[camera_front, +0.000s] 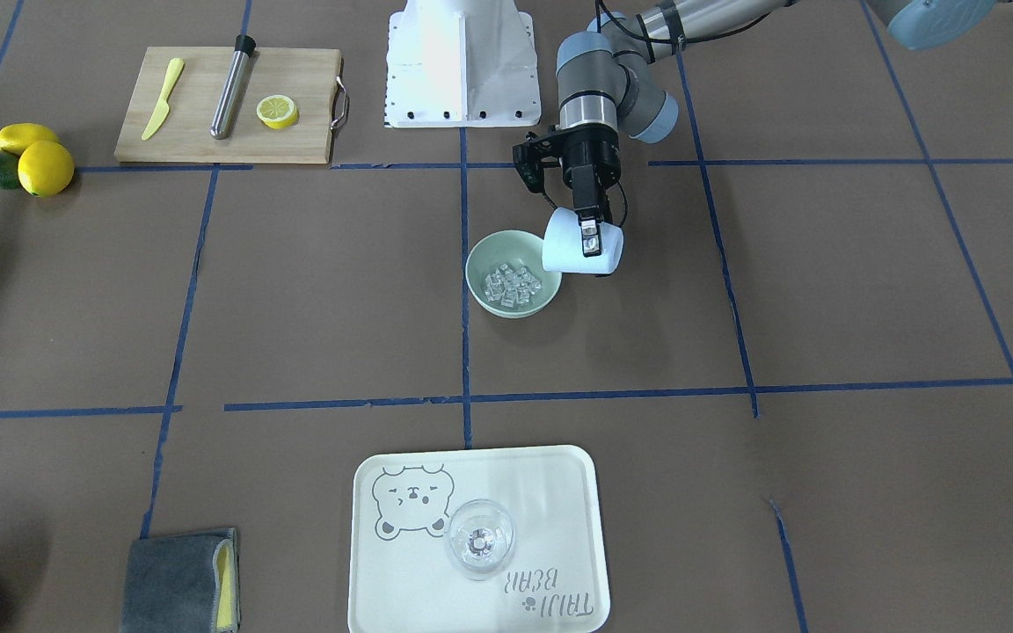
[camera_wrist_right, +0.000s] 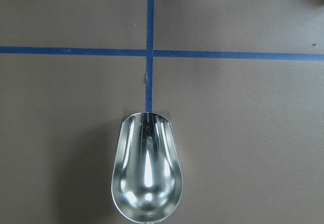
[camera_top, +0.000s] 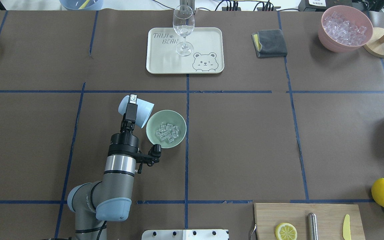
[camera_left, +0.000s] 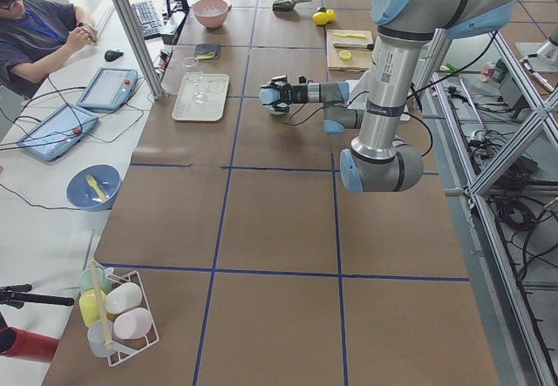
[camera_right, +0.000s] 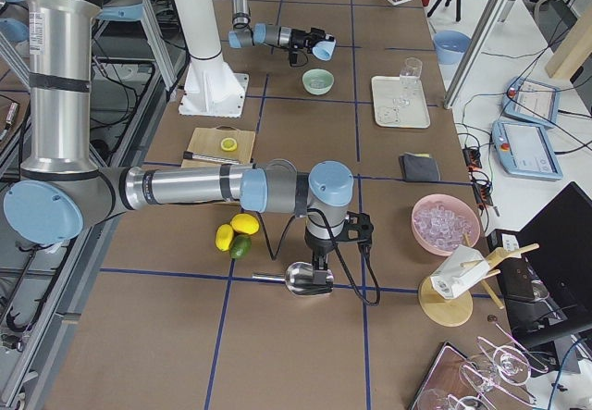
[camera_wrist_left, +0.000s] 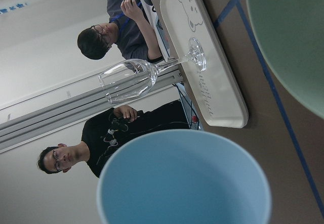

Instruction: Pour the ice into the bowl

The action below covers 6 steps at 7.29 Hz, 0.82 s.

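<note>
Ice (camera_top: 167, 132) is lying in a loose heap at the bottom of the bowl (camera_top: 158, 119), and I am seeing no cubes on the table around it. The bowl is standing upright on the brown table cover, just beside a blue tape line.

I am holding the cup (camera_top: 142, 110) in my left gripper (camera_top: 132, 104), fingers clamped across its wall. It is tipped well over, with its mouth facing the bowl. The cup's lip is sitting at the bowl's near rim; I cannot tell whether the two are touching. From the left wrist camera, the part of the cup's inside (camera_wrist_left: 185, 183) that is showing is looking empty.

Assessment: the pour is looking finished, or nearly so. To close it well, I am judging that the mouth should be staying over the rim while I am tilting a little further to shed any hidden cube. The grip should not be slackening. The cup should then be rising clear of the rim before swinging away, so that the light bowl is not getting nudged.

My right gripper (camera_right: 317, 264) is hanging over a metal scoop (camera_wrist_right: 147, 166) well apart from the bowl. I cannot tell how its fingers are set.
</note>
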Available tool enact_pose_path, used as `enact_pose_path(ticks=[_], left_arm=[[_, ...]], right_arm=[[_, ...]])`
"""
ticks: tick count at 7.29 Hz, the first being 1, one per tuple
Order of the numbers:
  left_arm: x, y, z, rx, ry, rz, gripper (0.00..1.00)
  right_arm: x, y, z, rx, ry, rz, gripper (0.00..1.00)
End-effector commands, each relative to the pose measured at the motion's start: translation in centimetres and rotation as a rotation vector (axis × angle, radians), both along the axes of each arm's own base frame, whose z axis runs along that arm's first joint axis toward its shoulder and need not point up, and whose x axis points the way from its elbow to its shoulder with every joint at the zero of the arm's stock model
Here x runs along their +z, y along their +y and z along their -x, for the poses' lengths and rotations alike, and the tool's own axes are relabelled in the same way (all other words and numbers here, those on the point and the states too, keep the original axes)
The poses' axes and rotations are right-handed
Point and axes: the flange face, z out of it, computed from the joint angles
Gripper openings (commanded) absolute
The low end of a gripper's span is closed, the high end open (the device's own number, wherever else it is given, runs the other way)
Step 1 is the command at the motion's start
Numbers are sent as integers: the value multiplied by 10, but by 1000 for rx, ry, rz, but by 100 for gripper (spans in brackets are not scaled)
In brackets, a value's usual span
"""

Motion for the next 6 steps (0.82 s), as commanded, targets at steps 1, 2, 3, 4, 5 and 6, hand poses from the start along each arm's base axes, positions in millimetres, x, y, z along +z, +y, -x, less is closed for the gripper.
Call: enact_pose_path(ticks=[1, 2, 3, 4, 5, 6], left_arm=[[-4, -4, 12, -3, 84, -13, 0], [-9, -9, 24, -9, 168, -29, 0], [-8, -18, 33, 43, 244, -40, 0], [-5, -30, 46, 70, 316, -56, 0], [8, -46, 57, 141, 429, -41, 0], [35, -72, 75, 233, 552, 18, 0]], right_arm=[[5, -2, 0, 0, 0, 8, 100], [3, -3, 0, 1, 0, 6, 100], [4, -3, 0, 1, 2, 9, 100], [5, -2, 0, 0, 2, 8, 100], [7, -1, -1, -3, 8, 9, 100], [8, 1, -1, -4, 8, 11, 100]])
